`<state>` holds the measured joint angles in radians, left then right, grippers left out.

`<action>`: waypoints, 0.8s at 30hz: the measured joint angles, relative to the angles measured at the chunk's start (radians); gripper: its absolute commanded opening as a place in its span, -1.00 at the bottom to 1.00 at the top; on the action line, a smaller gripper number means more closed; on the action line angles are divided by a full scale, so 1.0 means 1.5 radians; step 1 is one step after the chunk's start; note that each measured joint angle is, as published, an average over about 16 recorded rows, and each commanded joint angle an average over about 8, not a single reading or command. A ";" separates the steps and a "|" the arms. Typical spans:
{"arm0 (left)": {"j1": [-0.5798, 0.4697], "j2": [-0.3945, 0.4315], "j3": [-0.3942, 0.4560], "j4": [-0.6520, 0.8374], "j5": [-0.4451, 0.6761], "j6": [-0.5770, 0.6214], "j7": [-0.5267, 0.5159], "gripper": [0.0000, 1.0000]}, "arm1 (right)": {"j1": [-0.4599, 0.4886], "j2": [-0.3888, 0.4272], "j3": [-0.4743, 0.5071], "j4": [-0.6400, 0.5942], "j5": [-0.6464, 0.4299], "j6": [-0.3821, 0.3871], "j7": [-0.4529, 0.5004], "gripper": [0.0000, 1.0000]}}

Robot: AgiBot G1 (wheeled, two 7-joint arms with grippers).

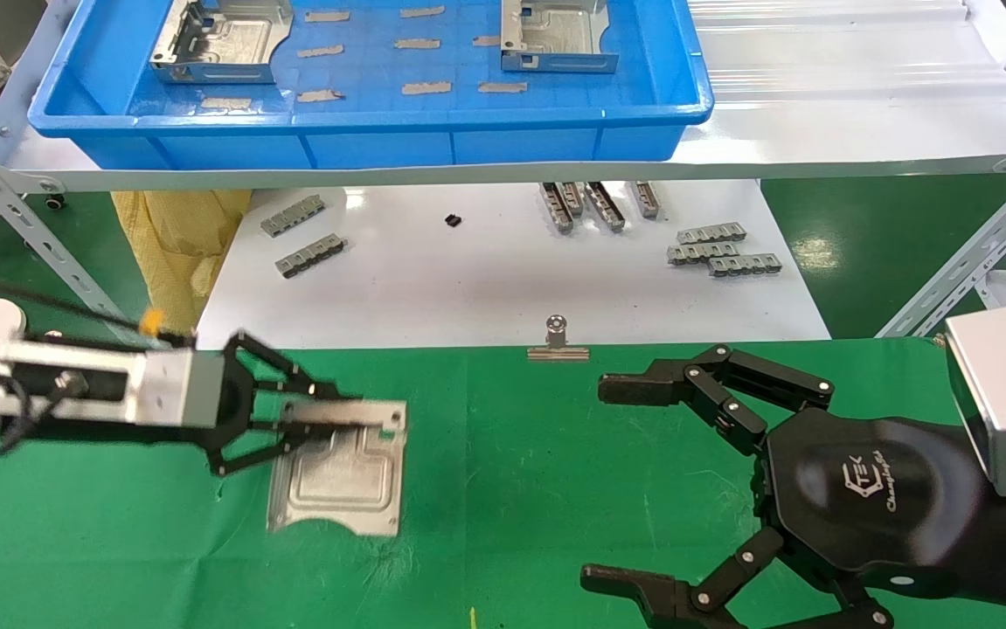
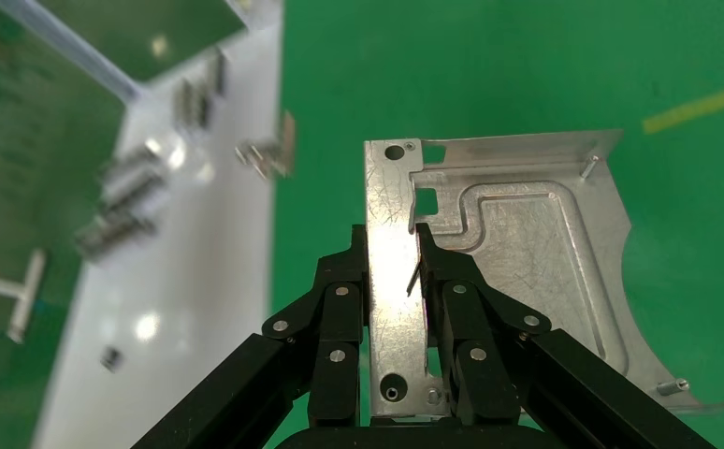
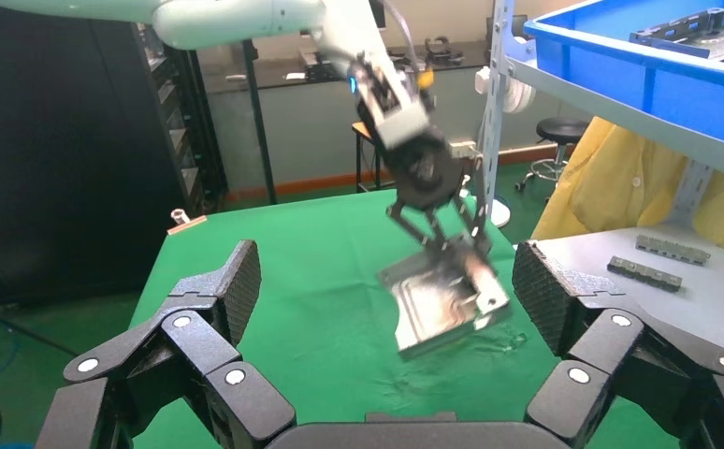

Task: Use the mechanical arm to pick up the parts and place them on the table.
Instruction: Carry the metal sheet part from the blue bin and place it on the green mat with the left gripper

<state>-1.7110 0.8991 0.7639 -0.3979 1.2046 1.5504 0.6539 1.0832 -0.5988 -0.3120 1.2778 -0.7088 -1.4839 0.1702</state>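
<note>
My left gripper [image 1: 328, 411] is shut on the upturned flange of a shiny silver bracket [image 1: 341, 476]. It holds the bracket low over the green table [image 1: 511, 489]; I cannot tell whether the bracket touches the cloth. In the left wrist view the fingers [image 2: 344, 290] pinch the flange of the bracket [image 2: 517, 243] from both sides. The right wrist view shows that bracket [image 3: 438, 304] tilted. Two more brackets [image 1: 221, 42] [image 1: 555, 37] lie in the blue tray [image 1: 363, 131]. My right gripper [image 1: 620, 480] is open and empty over the table's right side.
A white board [image 1: 485, 279] behind the green cloth carries several narrow grey slotted strips [image 1: 721, 252] and a small black piece [image 1: 453, 220]. A silver binder clip [image 1: 558, 341] sits on the cloth's far edge. The tray stands on a white shelf with angled metal legs [image 1: 974, 253].
</note>
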 measured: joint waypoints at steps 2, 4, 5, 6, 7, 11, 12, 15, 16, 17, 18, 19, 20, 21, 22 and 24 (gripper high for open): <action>0.006 0.008 0.006 0.026 0.007 -0.006 0.026 -0.79 | 0.000 0.000 0.000 0.000 0.000 0.000 0.000 1.00; 0.010 0.015 0.011 0.051 0.012 -0.013 0.047 -0.29 | 0.000 0.000 0.000 0.000 0.000 0.000 0.000 1.00; 0.011 0.019 0.012 0.063 0.015 -0.017 0.057 -0.04 | 0.000 0.000 0.000 0.000 0.000 0.000 0.000 1.00; 0.012 0.023 0.013 0.075 0.017 -0.021 0.066 0.21 | 0.000 0.000 0.000 0.000 0.000 0.000 0.000 1.00; 0.013 0.026 0.014 0.086 0.019 -0.024 0.074 0.46 | 0.000 0.000 0.000 0.000 0.000 0.000 0.000 1.00; 0.014 0.039 0.017 0.122 0.024 -0.036 0.103 1.00 | 0.000 0.000 0.000 0.000 0.000 0.000 0.000 1.00; 0.014 0.043 0.017 0.130 0.024 -0.038 0.108 1.00 | 0.000 0.000 0.000 0.000 0.000 0.000 0.000 1.00; 0.013 0.052 0.019 0.152 0.027 -0.041 0.119 1.00 | 0.000 0.000 0.000 0.000 0.000 0.000 0.000 1.00; 0.011 0.055 0.019 0.159 0.028 -0.041 0.121 1.00 | 0.000 0.000 0.000 0.000 0.000 0.000 0.000 1.00; 0.010 0.058 0.020 0.165 0.029 -0.041 0.122 1.00 | 0.000 0.000 0.000 0.000 0.000 0.000 0.000 1.00; 0.008 0.060 0.020 0.171 0.029 -0.039 0.121 1.00 | 0.000 0.000 0.000 0.000 0.000 0.000 0.000 1.00; 0.005 0.062 0.021 0.177 0.030 -0.037 0.120 1.00 | 0.000 0.000 0.000 0.000 0.000 0.000 0.000 1.00; 0.003 0.064 0.021 0.183 0.030 -0.033 0.117 1.00 | 0.000 0.000 -0.001 0.000 0.000 0.000 0.000 1.00; 0.000 0.066 0.021 0.189 0.030 -0.029 0.112 1.00 | 0.000 0.000 -0.001 0.000 0.000 0.000 0.000 1.00; -0.003 0.067 0.021 0.195 0.029 -0.024 0.105 1.00 | 0.000 0.000 -0.001 0.000 0.000 0.000 0.000 1.00; -0.009 0.069 0.019 0.207 0.026 -0.014 0.084 1.00 | 0.000 0.000 -0.001 0.000 0.000 0.000 0.000 1.00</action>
<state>-1.7244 1.0031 0.7926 -0.0868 1.2439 1.5291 0.7806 1.0835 -0.5985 -0.3129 1.2778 -0.7082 -1.4835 0.1697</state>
